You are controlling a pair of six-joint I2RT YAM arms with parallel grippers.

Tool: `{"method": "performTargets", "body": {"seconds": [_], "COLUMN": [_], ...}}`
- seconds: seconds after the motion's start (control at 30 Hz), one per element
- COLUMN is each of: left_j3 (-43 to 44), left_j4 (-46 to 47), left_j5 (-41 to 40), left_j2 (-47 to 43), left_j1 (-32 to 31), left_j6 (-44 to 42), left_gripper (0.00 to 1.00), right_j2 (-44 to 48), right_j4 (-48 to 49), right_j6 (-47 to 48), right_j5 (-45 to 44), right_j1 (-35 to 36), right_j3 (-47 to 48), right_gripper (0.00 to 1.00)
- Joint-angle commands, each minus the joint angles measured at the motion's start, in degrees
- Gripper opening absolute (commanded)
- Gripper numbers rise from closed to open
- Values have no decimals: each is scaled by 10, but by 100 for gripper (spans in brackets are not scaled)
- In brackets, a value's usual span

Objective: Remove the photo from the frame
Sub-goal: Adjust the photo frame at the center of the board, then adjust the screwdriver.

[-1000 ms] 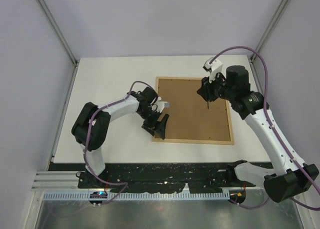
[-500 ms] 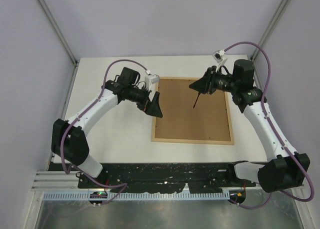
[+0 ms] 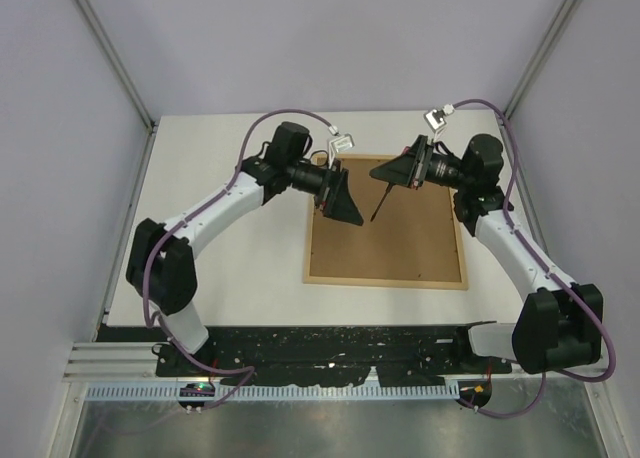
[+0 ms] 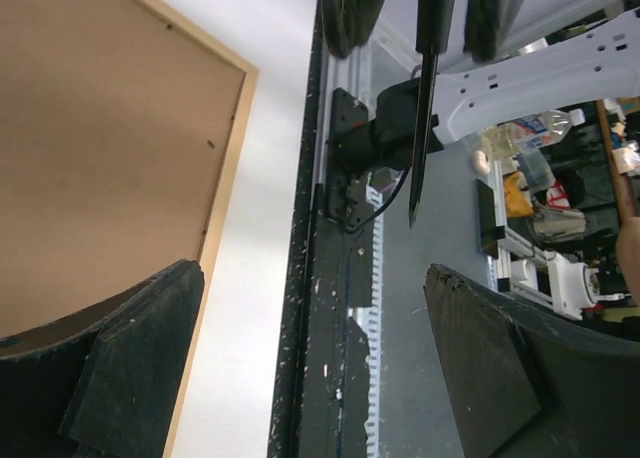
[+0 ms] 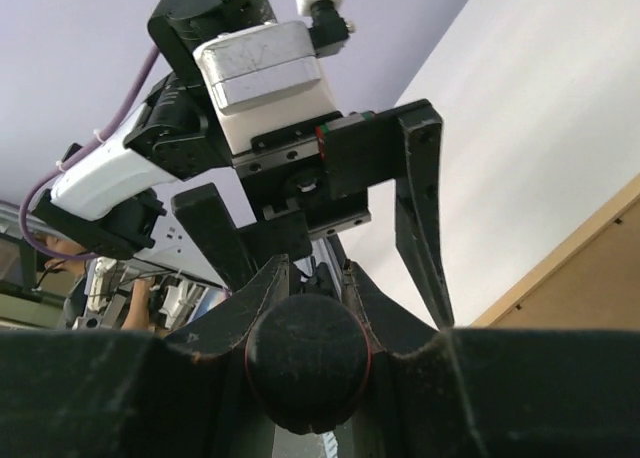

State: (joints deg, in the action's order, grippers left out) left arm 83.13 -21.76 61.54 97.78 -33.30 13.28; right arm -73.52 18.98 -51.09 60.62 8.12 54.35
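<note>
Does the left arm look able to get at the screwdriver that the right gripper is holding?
Probably yes. The left gripper is open and points at the screwdriver, whose shaft hangs free below the right gripper, above the frame. Nothing shows between them.

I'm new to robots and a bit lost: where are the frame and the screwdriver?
frame [image 3: 400, 246], top external view, on its brown back board.
screwdriver [image 3: 379, 206], top external view, on its dark shaft.
</note>
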Motion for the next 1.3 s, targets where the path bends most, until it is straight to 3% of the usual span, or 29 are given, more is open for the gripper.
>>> {"method": "performTargets", "body": {"seconds": [0.0,0.2,0.33,0.63,0.7,0.77,0.87,0.9,0.97,1.1,1.27], "left_j3": [31,15,12,15,28,58,106,125,174,203,203], "left_j4": [128,273,307,313,253,102,-99,-160,-282,-417,-453], "left_j5": [47,75,82,92,97,90,57,54,44,32,16], "left_j2": [21,36,43,53,52,49,44,50,67,88,89], "left_j1": [-24,-38,-51,-68,-67,-62,-45,-41,-34,-36,-41], "left_j6": [101,236,271,295,264,139,-28,-64,-153,-250,-287], "left_gripper": [95,85,73,5,0,0,0,0,0,0,0], "right_j2": [5,1,1,10,9,2,-14,-17,-22,-22,-37], "right_j4": [140,153,162,140,97,-34,-294,-339,-481,-539,-632], "right_j6": [-95,-96,-100,-71,-26,83,242,324,411,473,569], "right_j5": [21,16,15,11,25,59,110,125,129,126,103], "right_j1": [-2,-2,-2,-3,-3,-6,-9,-10,-9,-9,18], "right_j3": [-21,-32,-35,-32,-5,55,134,167,198,214,248], "right_gripper": [8,8,8,8,8,10,29,39,48,57,59]}}
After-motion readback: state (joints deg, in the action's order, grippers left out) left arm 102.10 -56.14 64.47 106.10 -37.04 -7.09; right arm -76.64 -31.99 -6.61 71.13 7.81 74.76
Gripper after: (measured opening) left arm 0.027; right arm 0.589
